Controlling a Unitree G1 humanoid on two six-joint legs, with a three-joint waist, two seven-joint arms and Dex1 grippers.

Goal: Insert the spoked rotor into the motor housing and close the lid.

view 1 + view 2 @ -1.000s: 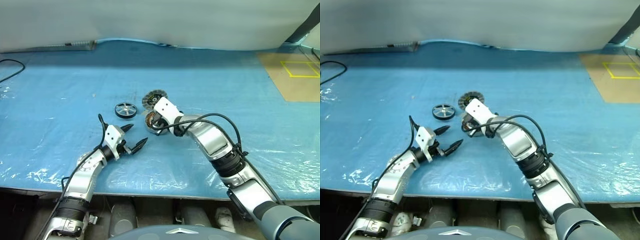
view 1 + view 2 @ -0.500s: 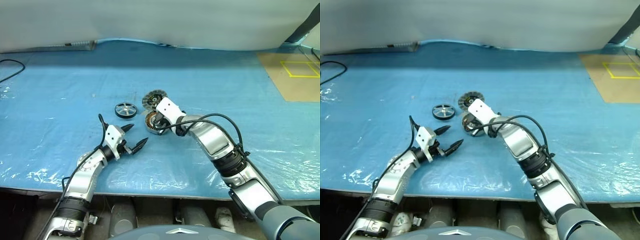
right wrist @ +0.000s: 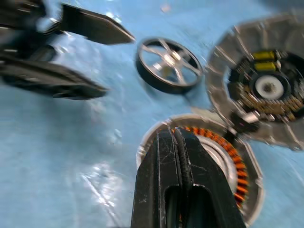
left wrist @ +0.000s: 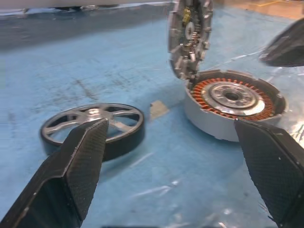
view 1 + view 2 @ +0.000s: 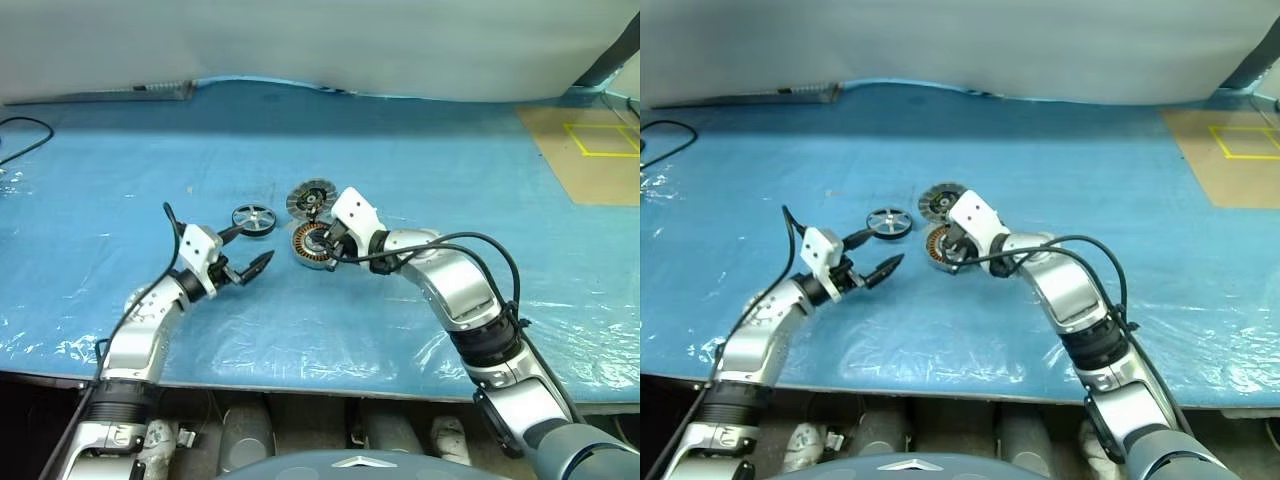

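rotor [image 5: 253, 216] is lying flat on the blue sheet [image 5: 120, 170], not yet in the housing [image 5: 313, 245], so the insert step is in hand. housing is sitting just right of it, windings showing. lid [image 5: 311, 197] is standing tilted up at the housing's far edge, seemingly hinged there, underside facing us.

left gripper [image 5: 247, 250] is hanging released, fingers spread wide, just short of the rotor and not yet lined up on it in the left wrist view; nothing in it. right gripper [image 3: 176, 142] is clenched tight on nothing, tips over the housing's near rim; can't tell if they're touching it.

next move, my read: left closes in and pinches the rotor rim, lifts it, centres it over the housing hub. right probably needs to clear out or steady the housing.

no brands, labels or legible writing anywhere.
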